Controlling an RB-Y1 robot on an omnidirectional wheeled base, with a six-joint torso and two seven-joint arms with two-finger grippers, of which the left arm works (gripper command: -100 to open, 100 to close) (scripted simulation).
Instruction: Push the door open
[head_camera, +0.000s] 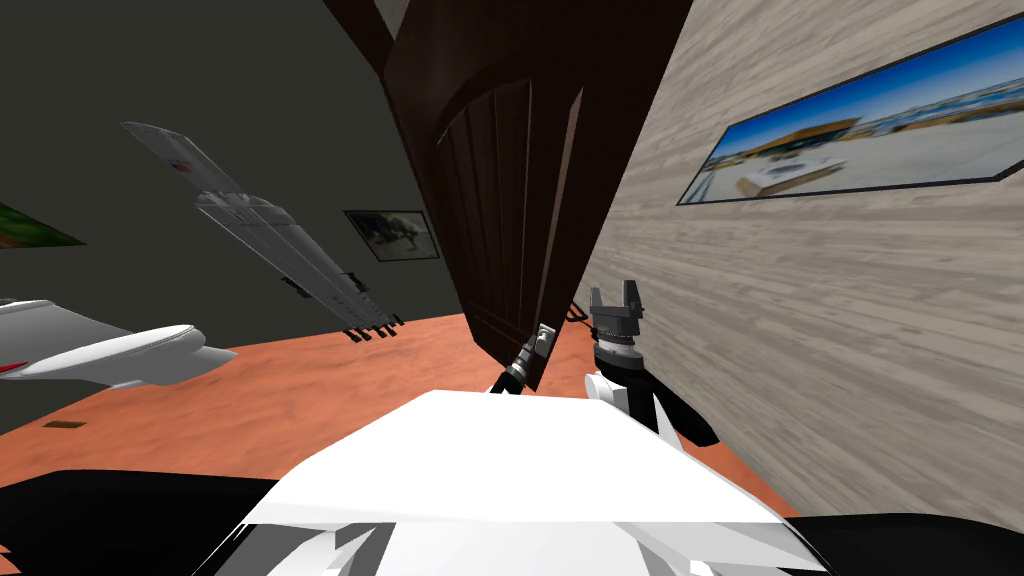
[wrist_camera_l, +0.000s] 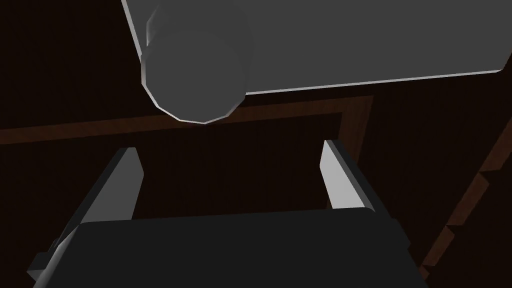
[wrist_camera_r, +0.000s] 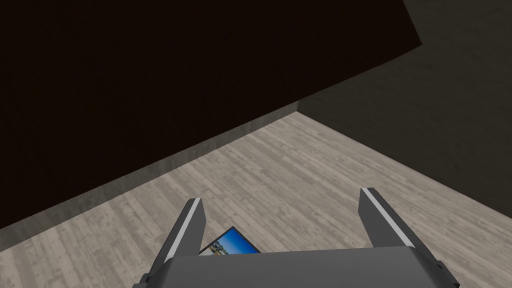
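The dark brown panelled door (head_camera: 510, 190) stands straight ahead, its edge turned toward me. My left gripper (head_camera: 541, 340) is at the door's near edge, low down. In the left wrist view that gripper (wrist_camera_l: 230, 160) is open and faces the door panel (wrist_camera_l: 235, 165). A round grey knob (wrist_camera_l: 195, 65) on a grey plate (wrist_camera_l: 350, 40) sits just beyond the fingertips, with nothing between the fingers. My right gripper (head_camera: 615, 295) is raised beside the door next to the pale wall. It is open (wrist_camera_r: 282, 210) and holds nothing.
A pale wood-grain wall (head_camera: 820, 330) with a landscape picture (head_camera: 850, 130) runs close on the right. An orange floor (head_camera: 300, 390) spreads to the left. There a grey slatted object (head_camera: 290, 250) and a white shape (head_camera: 110, 355) stand before a dark wall.
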